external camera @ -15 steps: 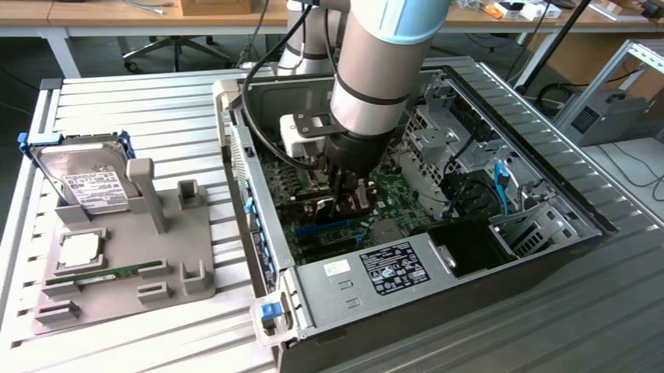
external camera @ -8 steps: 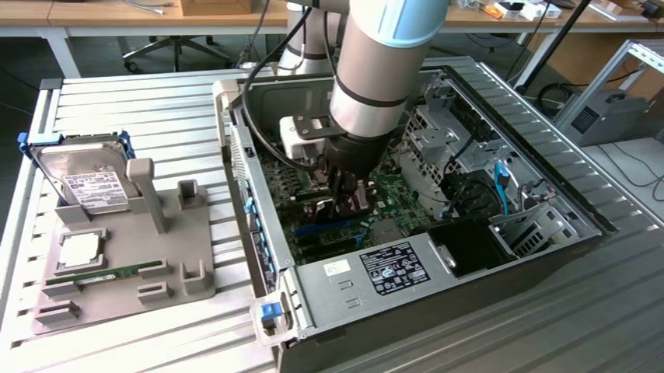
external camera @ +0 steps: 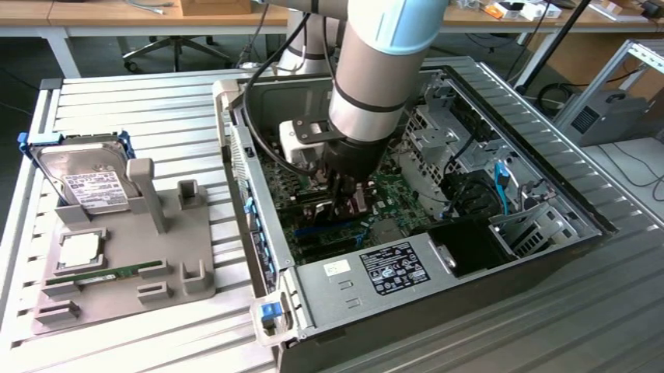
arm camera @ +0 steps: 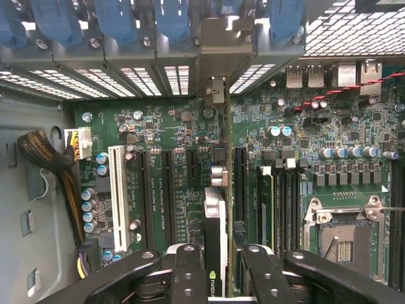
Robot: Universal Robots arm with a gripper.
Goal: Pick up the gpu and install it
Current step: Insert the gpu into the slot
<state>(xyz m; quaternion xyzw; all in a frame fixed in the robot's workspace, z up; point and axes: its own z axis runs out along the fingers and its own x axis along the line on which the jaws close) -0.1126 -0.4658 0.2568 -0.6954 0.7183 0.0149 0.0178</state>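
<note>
Hand [arm camera: 224,269] and card sit deep inside the open computer case [external camera: 322,307]. We have the hand clamped on the gpu [arm camera: 215,218], pinching it edge-on. We judge it is kept upright and parallel to the motherboard [arm camera: 177,133] slots, with its silver bracket toward the rear openings, to line it up for seating.

The bench [external camera: 124,101] is ribbed bare metal, dull. The tray [external camera: 135,256] is matt grey plastic. The drive [external camera: 78,165] has a polished metal lid and a paper label. The case [arm camera: 354,31] is perforated sheet metal. Its clips [arm camera: 114,19] are glossy blue plastic. The motherboard [arm camera: 177,139] is glossy green. The gpu [arm camera: 215,228] shows a smooth silver-and-black edge. The gripper [arm camera: 221,253] is matt black.
</note>
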